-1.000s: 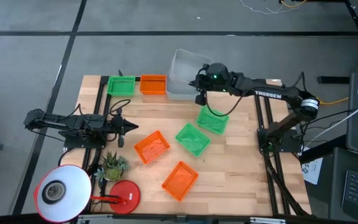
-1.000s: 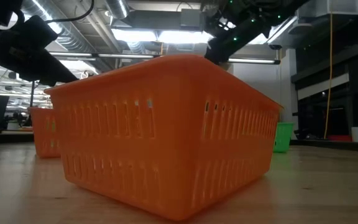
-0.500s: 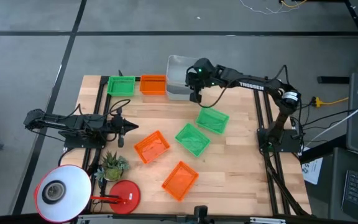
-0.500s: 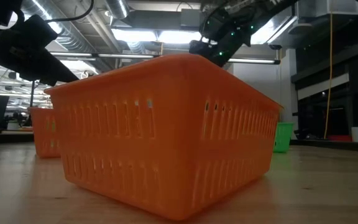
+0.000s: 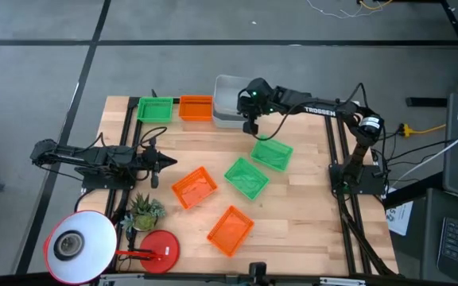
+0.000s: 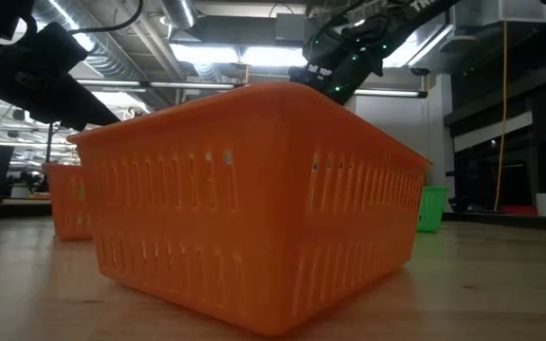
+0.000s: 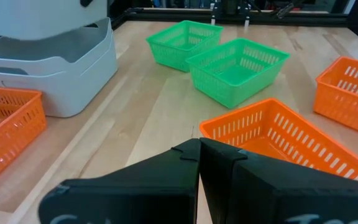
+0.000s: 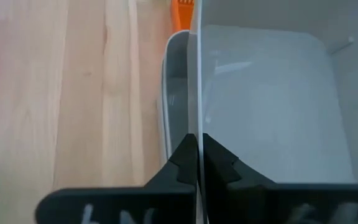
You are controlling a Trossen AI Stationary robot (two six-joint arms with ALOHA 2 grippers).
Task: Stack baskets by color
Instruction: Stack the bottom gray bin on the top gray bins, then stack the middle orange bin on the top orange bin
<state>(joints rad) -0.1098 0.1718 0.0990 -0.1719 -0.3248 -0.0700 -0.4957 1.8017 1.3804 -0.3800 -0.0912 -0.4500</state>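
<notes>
Holding grey basket (image 8: 266, 93) wall, right fingers (image 8: 185, 163) hide its lower rim.

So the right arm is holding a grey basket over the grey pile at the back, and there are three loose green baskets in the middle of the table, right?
Nearly. Only two green baskets lie loose in the middle; the third green basket sits at the back edge beside an orange one, as the high view shows. The right gripper does hold a grey basket over the grey pile.
</notes>
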